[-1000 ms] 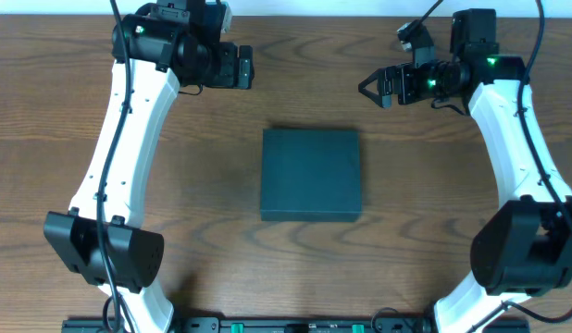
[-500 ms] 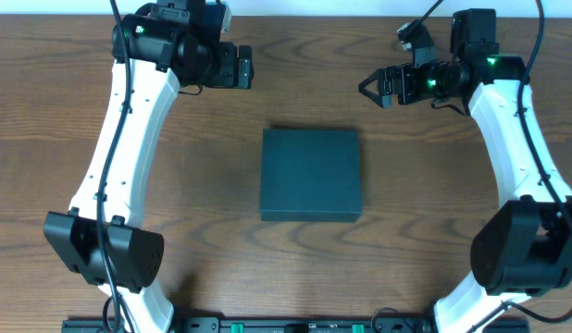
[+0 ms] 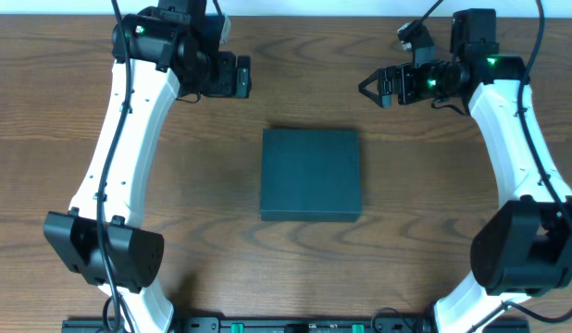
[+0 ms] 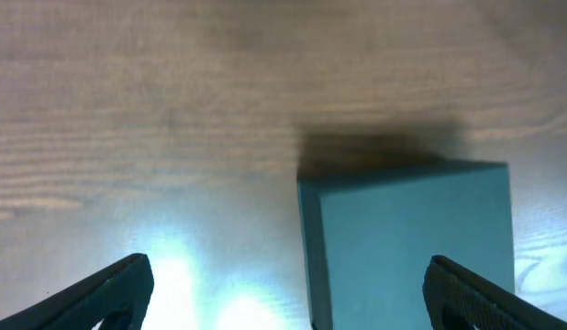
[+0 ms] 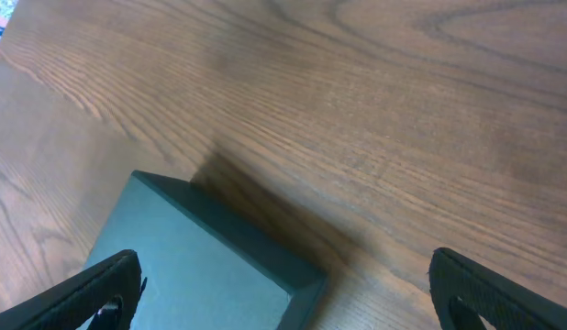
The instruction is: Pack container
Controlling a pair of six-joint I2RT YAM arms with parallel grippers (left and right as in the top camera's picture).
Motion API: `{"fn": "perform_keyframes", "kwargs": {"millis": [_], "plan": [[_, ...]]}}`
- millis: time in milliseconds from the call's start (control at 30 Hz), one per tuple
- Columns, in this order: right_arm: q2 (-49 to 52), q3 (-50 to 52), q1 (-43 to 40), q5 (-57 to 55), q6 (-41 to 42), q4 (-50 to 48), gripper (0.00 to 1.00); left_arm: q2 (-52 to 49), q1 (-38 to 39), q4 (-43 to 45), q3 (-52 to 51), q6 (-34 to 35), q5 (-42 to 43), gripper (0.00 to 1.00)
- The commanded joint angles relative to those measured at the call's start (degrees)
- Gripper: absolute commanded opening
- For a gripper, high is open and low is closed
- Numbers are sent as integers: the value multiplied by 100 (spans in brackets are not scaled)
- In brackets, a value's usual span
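Container [image 3: 311, 174] lies flat at the middle of the table [image 3: 425, 194], lid closed. It is a matte, dark green-black box, roughly square from above, with crisp edges and plain smooth faces. In the left wrist view one top corner and a darker side wall show, casting a soft shadow on the wood. The tabletop is brown wood with long wavy grain and a slight sheen.

Left gripper [image 3: 242, 74] hangs over the far left of the table, well apart from the box. Its dark tapered fingers [image 4: 118, 284] are spread wide, holding nothing. Right gripper [image 3: 369, 88] is at the far right, also clear of the box, with its black fingers [image 5: 105, 280] likewise spread and empty. Both arms have white shells with black joints.
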State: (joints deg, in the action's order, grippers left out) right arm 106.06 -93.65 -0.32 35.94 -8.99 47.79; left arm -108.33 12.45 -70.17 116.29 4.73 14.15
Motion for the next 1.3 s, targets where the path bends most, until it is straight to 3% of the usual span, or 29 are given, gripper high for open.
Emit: {"fn": "perform_keyframes", "kwargs": {"millis": [0, 233, 367, 867, 1267], "plan": [[-160, -120, -31, -17, 81, -2, 99, -37, -15, -168, 7, 61, -131, 95], [-160, -120, -31, -17, 81, -2, 99, 774, -2, -190, -37, -63, -496, 95], [-160, -120, -28, -17, 81, -2, 99, 1735, 0, -59, -658, -160, -595, 95], [-160, -120, -31, -17, 81, -2, 99, 6485, -608, 1521, -5143, -87, -553, 95], [-160, -120, -31, -17, 81, -2, 99, 8939, -1381, 3501, -8448, 481, -577, 95]]}}
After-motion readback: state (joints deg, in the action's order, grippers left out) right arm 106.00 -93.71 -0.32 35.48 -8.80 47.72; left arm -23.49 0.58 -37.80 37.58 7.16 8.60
